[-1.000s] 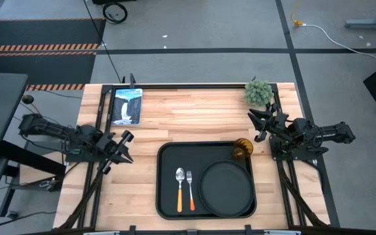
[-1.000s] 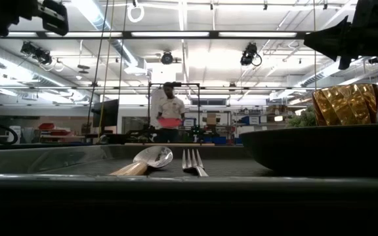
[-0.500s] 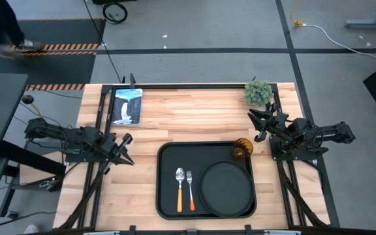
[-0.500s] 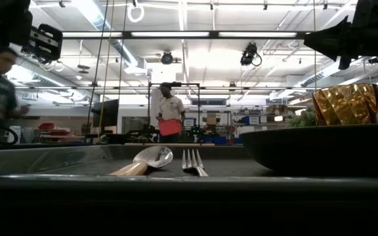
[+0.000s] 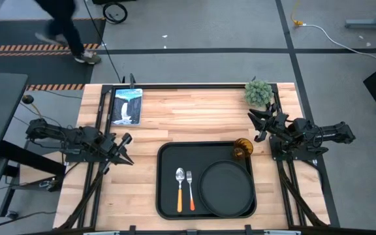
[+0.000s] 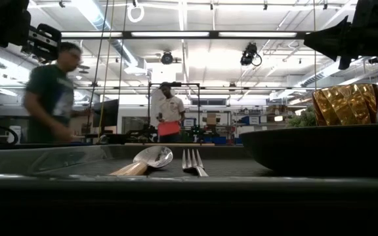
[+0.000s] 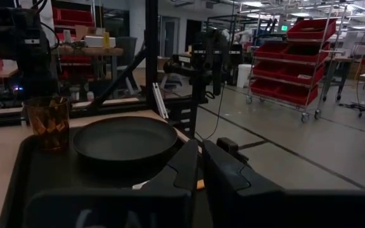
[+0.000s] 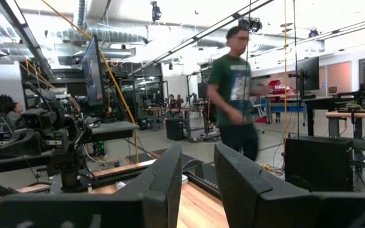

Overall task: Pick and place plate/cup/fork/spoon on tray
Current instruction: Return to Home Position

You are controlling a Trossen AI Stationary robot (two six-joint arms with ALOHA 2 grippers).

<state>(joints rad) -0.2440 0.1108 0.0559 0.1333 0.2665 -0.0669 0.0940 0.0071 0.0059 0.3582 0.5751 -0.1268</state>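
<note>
The black tray (image 5: pixel 168 196) lies at the table's near middle. On it rest the round black plate (image 5: pixel 226 188) at the right, the spoon (image 5: pixel 180 189) and the fork (image 5: pixel 190 189) side by side at the left, handles toward the near edge, and the amber cup (image 5: pixel 242 149) upright in the far right corner. My left gripper (image 5: pixel 126 149) is closed and empty, left of the tray, above the table. My right gripper (image 5: pixel 258 125) is open and empty, beyond the cup at the right. The left wrist view shows the plate (image 7: pixel 125 138) and the cup (image 7: pixel 48 121).
A small green plant (image 5: pixel 258 92) stands at the far right corner and a picture card (image 5: pixel 126 106) lies at the far left. Bare wood lies between them and the tray. A person (image 5: pixel 64 26) walks past beyond the far edge.
My left gripper has come down a little at the table's left and then held still. A person has walked across behind the table.
</note>
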